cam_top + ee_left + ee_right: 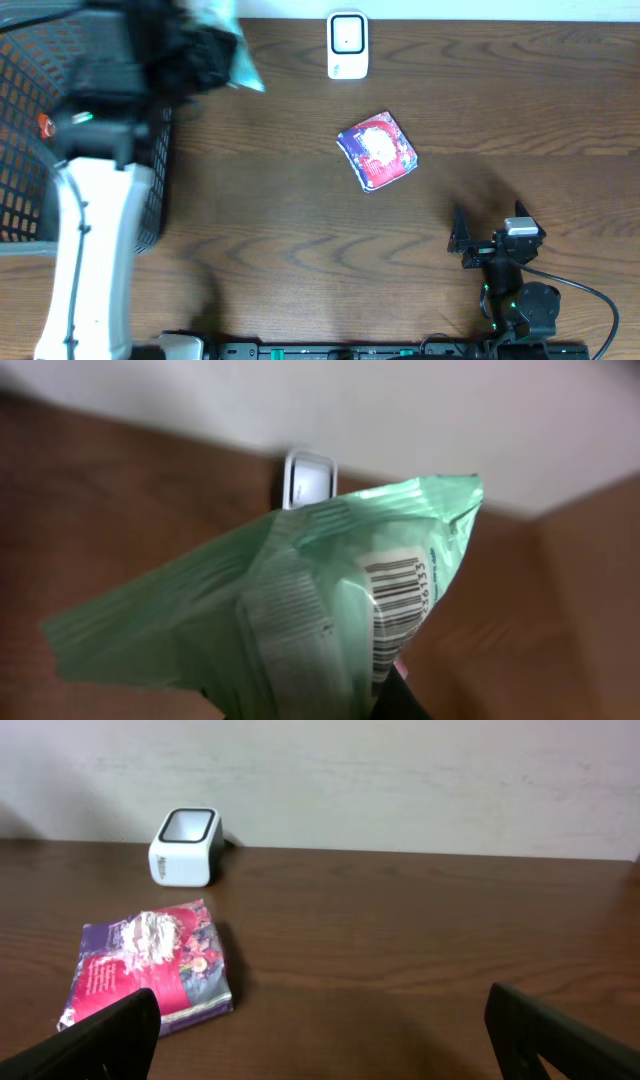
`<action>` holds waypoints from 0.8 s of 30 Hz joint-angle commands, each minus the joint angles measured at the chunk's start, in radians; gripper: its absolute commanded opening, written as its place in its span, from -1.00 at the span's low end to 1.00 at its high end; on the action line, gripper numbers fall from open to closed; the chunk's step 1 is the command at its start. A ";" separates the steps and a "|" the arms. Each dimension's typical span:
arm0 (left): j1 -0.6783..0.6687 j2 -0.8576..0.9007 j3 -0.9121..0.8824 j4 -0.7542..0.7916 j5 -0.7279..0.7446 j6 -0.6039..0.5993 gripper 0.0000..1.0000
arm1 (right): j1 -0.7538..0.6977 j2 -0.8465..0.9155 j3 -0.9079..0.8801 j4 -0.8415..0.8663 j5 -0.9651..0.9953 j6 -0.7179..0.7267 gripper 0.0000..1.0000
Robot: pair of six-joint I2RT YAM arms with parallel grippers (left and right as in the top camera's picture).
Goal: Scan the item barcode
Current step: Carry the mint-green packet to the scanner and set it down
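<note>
At the left edge of the desk, beside the basket, my left claw is clenched on the green packet, held aloft. Its barcode faces my wrist, away from the white scanner at the far edge, so I judge it needs turning. Open desk lies between. The red pouch lies mid-desk, clear of that path; my right claw waits spread, empty, near the front.

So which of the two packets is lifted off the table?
The pale green packet, gripped in the left arm's jaws with its barcode showing; the red-and-purple packet lies flat on the table.
</note>
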 commanded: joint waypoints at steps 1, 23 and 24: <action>-0.126 0.087 -0.007 -0.038 -0.202 0.054 -0.85 | -0.001 -0.006 -0.001 -0.004 0.001 -0.014 0.99; -0.340 0.695 -0.007 -0.005 -0.067 -0.425 -0.85 | -0.001 -0.006 -0.001 -0.004 0.001 -0.014 0.98; -0.346 0.708 -0.007 0.020 -0.058 -0.437 -0.85 | -0.001 -0.006 -0.001 -0.004 0.001 -0.014 0.99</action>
